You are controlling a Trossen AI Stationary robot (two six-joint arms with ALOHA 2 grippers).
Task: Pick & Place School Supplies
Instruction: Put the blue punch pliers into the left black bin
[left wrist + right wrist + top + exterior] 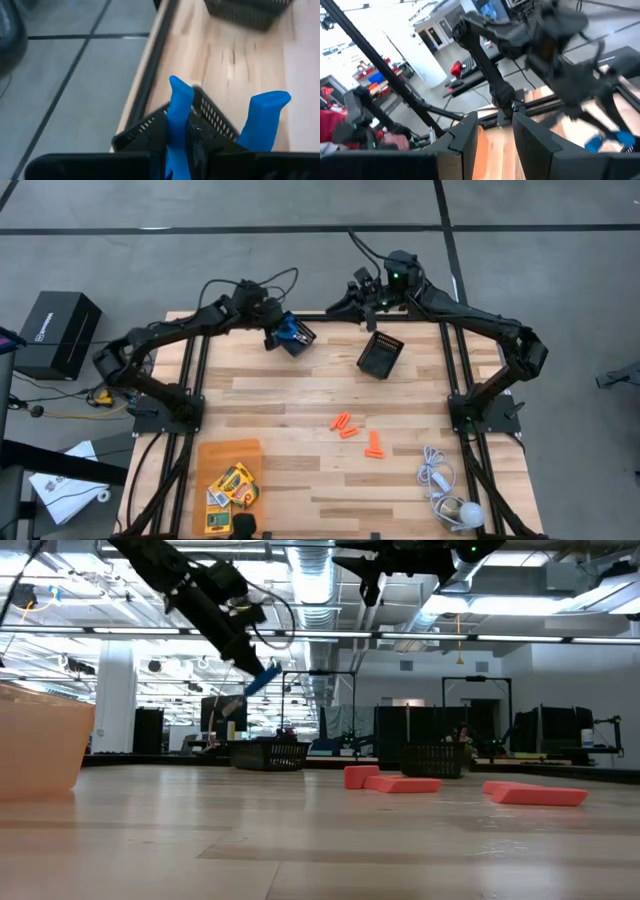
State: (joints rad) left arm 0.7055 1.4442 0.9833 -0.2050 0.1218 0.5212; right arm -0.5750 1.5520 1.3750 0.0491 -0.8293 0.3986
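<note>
Blue-handled pliers (pixel 288 332) sit clamped in your left end effector (pixel 283 333), raised just above one black mesh bin (pixel 298 340) at the desk's (pixel 300 395) far edge. Your right end effector (pixel 495 137) hovers with fingers apart near a second mesh bin (pixel 380 355); orange pieces (pixel 345 424) lie mid-desk, crayon boxes (pixel 232 485) near the front-left.

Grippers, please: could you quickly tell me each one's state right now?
Left gripper: shut on the blue-handled pliers, above a black mesh bin.
Right gripper: open, empty, raised at the table's far edge.

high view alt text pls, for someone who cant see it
Seen from above, the left gripper holds blue-handled pliers over a black mesh bin at the wooden table's far edge. The right gripper hangs empty near a second mesh bin; orange pieces and crayon boxes lie nearer.
</note>
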